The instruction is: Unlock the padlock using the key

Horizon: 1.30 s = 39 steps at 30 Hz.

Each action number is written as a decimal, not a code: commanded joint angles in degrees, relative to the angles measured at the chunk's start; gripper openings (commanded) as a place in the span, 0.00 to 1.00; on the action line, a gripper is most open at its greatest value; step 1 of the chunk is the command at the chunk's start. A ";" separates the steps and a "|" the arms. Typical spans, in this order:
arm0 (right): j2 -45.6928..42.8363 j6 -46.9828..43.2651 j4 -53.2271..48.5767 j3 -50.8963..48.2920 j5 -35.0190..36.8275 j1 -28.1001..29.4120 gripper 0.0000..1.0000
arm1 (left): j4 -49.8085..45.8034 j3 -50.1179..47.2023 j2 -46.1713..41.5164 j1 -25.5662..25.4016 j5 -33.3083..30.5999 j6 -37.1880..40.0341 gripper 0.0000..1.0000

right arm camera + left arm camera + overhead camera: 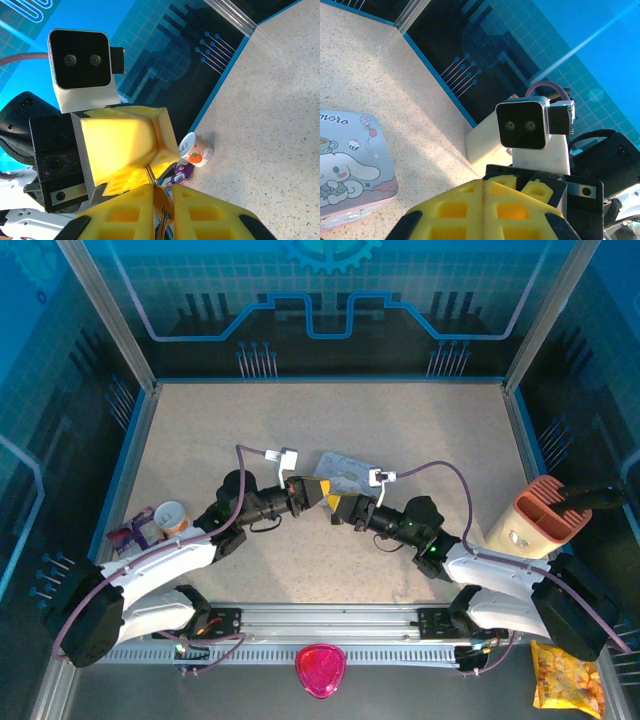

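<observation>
My two grippers meet tip to tip at the table's middle. My right gripper is part open around the key, whose rounded silvery bow sits between the yellow pads. The key's thin shaft runs up into the tips of my left gripper. In the left wrist view the left gripper has its pads pressed together along one seam, with the right gripper's fingers just beyond.
The pale blue cartoon tin lies just behind the grippers. A small orange-print cup and a purple packet sit at the left edge. A peach holder stands at the right.
</observation>
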 commanded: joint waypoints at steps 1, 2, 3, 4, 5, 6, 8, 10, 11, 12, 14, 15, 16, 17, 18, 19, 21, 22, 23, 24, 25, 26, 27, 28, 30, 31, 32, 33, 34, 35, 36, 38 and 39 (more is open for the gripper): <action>-0.11 -0.05 3.11 -0.13 -1.32 -0.55 0.18 | 0.47 1.23 -0.67 0.98 -1.05 1.63 0.00; -0.09 -0.05 3.12 -0.14 -1.38 -0.54 0.18 | 0.52 1.23 -0.72 1.01 -1.04 1.66 0.00; -0.01 -0.05 3.09 -0.07 -1.48 -0.55 0.18 | 0.61 1.30 -0.74 1.05 -0.95 1.62 0.00; 0.00 -0.13 3.17 0.17 -1.69 -0.55 0.18 | 0.61 1.32 -0.57 1.07 -0.86 1.58 0.00; 0.07 -0.20 3.25 0.30 -1.88 -0.57 0.17 | 0.61 1.32 -0.55 1.07 -0.80 1.58 0.00; 0.15 -0.30 3.13 0.45 -2.00 -0.57 0.15 | 0.61 1.33 -0.49 1.07 -0.86 1.58 0.00; 0.23 -0.27 3.03 0.65 -2.12 -0.56 0.13 | 0.61 1.32 -0.44 1.07 -0.88 1.62 0.00; 0.26 -0.14 2.93 0.73 -1.99 -0.54 0.08 | 0.70 1.42 -0.26 1.19 -0.60 1.62 0.00; 0.20 -0.05 2.75 0.82 -1.91 -0.60 0.06 | 0.76 1.41 -0.19 1.14 -0.52 1.54 0.00; 0.06 -0.05 2.36 0.91 -1.71 -0.61 0.03 | 0.82 1.43 -0.08 1.09 -0.41 1.49 0.00; -0.41 -0.18 0.63 1.39 -1.36 -0.67 0.00 | 0.70 1.26 0.00 1.20 -0.42 1.58 0.00; -0.81 -0.36 -0.72 1.78 -1.08 -0.65 0.00 | 0.27 1.23 -0.05 1.08 -0.55 1.70 0.00; -1.40 -0.68 -2.43 2.03 -0.59 -0.67 0.00 | -0.50 1.23 -0.11 1.14 -0.68 1.88 0.06; -2.01 -0.97 -4.42 2.35 0.04 -0.71 0.00 | -1.49 1.31 -0.17 1.22 -0.99 1.93 0.15; -3.06 -1.50 -7.56 2.71 1.03 -0.78 0.00 | -3.27 1.45 -0.30 1.20 -1.37 2.14 0.25; -4.35 -2.07 -11.42 3.05 2.42 -0.93 0.00 | -5.24 1.66 -0.58 1.21 -2.10 2.26 0.36; -6.92 -3.68 -19.66 3.90 4.97 -1.49 0.00 | -10.37 2.04 -1.45 1.23 -5.01 2.42 0.51; -8.38 -4.88 -24.41 4.56 6.20 -1.78 0.00 | -13.53 2.35 -1.98 1.25 -7.35 2.73 0.55; -9.57 -5.94 -28.28 5.12 7.29 -1.99 0.00 | -16.51 2.61 -2.32 1.39 -9.17 3.02 0.58; -10.88 -7.34 -32.22 5.66 8.28 -2.21 0.00 | -19.57 2.92 -2.50 1.50 -10.82 3.53 0.59; -12.06 -8.34 -35.20 6.07 9.40 -2.43 0.00 | -22.52 3.32 -2.38 1.57 -11.98 4.26 0.59; -13.18 -9.06 -39.28 6.30 10.42 -2.50 0.00 | -24.90 3.79 -2.10 1.52 -12.68 4.85 0.59; -14.26 -9.99 -42.54 6.65 11.59 -2.49 0.00 | -27.35 4.24 -1.68 1.47 -13.26 5.60 0.58; -15.26 -10.63 -45.45 6.96 12.72 -2.49 0.00 | -29.09 4.35 -1.12 1.26 -13.76 6.02 0.58; -16.98 -11.51 -48.99 6.90 14.21 -2.52 0.00 | -30.46 3.67 -0.48 0.32 -14.52 6.38 0.59; -17.99 -11.91 -50.06 6.59 14.63 -2.53 0.00 | -31.06 3.35 -0.01 -0.60 -15.69 6.70 0.59; -18.76 -12.09 -50.60 6.17 14.99 -2.58 0.00 | -31.92 3.33 0.56 -1.46 -17.01 7.04 0.59; -19.49 -12.16 -50.93 5.61 15.29 -2.57 0.00 | -32.84 3.42 1.56 -2.58 -18.31 7.32 0.60; -20.08 -12.18 -51.04 5.20 15.38 -2.61 0.00 | -33.64 3.66 2.82 -3.40 -19.34 7.46 0.60; -20.44 -12.12 -51.05 4.77 15.48 -2.58 0.00 | -34.08 3.86 4.02 -4.07 -20.18 7.39 0.60; -20.64 -12.23 -50.90 4.45 15.31 -2.57 0.00 | -34.15 3.96 5.58 -4.77 -20.88 7.21 0.60; -20.33 -12.27 -50.32 4.05 14.71 -2.56 0.00 | -34.04 4.41 8.52 -5.60 -22.01 6.68 0.60; -20.01 -12.42 -50.11 3.87 14.46 -2.57 0.00 | -33.75 4.72 10.26 -5.90 -22.21 6.20 0.60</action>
